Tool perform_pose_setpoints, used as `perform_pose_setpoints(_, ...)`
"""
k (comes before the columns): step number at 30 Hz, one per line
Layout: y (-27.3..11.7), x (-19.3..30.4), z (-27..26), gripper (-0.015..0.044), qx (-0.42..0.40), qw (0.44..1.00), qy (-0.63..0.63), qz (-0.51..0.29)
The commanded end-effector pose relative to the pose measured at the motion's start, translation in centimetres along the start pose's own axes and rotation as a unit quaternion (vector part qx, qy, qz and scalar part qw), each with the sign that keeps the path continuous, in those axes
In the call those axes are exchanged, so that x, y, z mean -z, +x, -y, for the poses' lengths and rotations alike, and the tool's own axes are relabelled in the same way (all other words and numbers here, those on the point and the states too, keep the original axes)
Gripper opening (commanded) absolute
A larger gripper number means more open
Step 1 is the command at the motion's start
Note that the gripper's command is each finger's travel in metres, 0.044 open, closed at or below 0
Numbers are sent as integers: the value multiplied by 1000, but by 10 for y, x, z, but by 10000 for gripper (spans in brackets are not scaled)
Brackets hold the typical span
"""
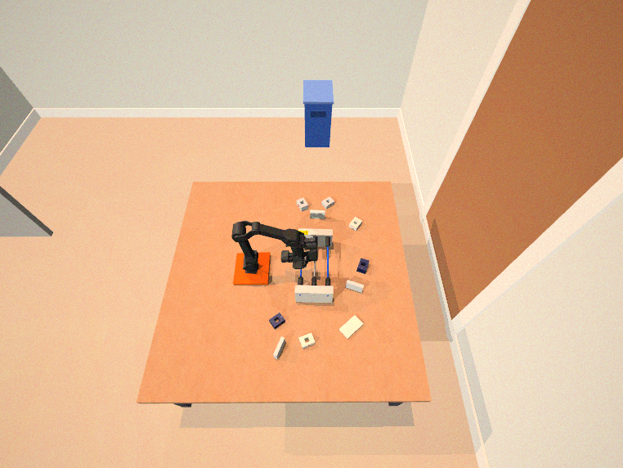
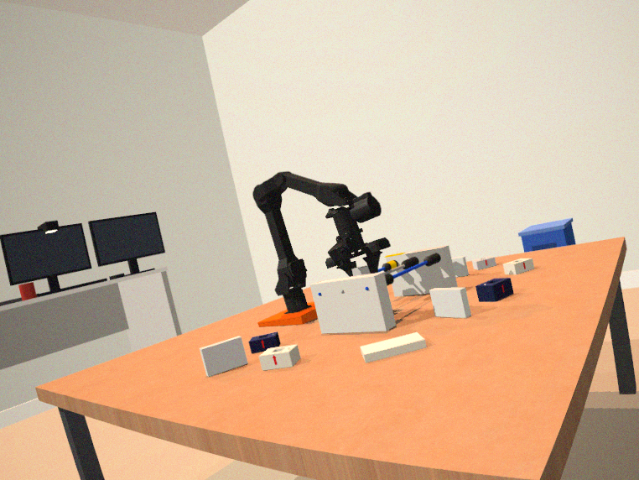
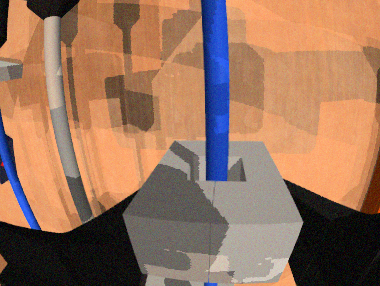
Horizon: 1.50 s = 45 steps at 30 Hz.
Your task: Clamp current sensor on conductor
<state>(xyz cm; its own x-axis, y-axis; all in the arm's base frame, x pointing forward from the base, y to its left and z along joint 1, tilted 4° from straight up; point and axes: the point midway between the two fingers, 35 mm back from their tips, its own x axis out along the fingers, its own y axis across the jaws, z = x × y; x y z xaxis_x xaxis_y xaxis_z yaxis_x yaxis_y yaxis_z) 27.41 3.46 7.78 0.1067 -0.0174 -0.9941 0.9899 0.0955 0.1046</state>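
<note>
The grey current sensor [image 3: 260,200] sits round a blue conductor [image 3: 217,90] [image 1: 301,273], the one nearest the robot's base. Its two halves meet at a thin seam in the wrist view. The conductor passes through its square hole. My gripper [image 3: 214,184] [image 2: 364,268] is shut on the sensor, one black finger on each side. No arrow shows on the faces in view. A yellow tag [image 1: 303,232] [image 2: 394,255] is on the far end block, on the side of this conductor; its lettering is not legible. Whether the latch has caught cannot be seen.
A grey conductor [image 3: 52,65] and another blue conductor [image 1: 328,262] run beside the held one. White end blocks [image 1: 314,293] [image 2: 350,307] carry the conductors. Navy sensors [image 1: 362,265] [image 1: 277,320], a white sensor [image 1: 306,338] and a flat cream block [image 1: 351,326] lie around the rig.
</note>
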Motion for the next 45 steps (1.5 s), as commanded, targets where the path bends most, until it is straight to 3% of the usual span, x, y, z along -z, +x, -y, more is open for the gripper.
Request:
perform_pose_setpoints(1,3,0,1,0,-1,1000,0,1)
perform_pose_setpoints(3,5,0,1,0,0,1000,0,1)
perform_pose_setpoints(13,1,0,0,263,-2,1000,0,0)
perform_pose_setpoints(45,1,0,0,268,-2,1000,0,0)
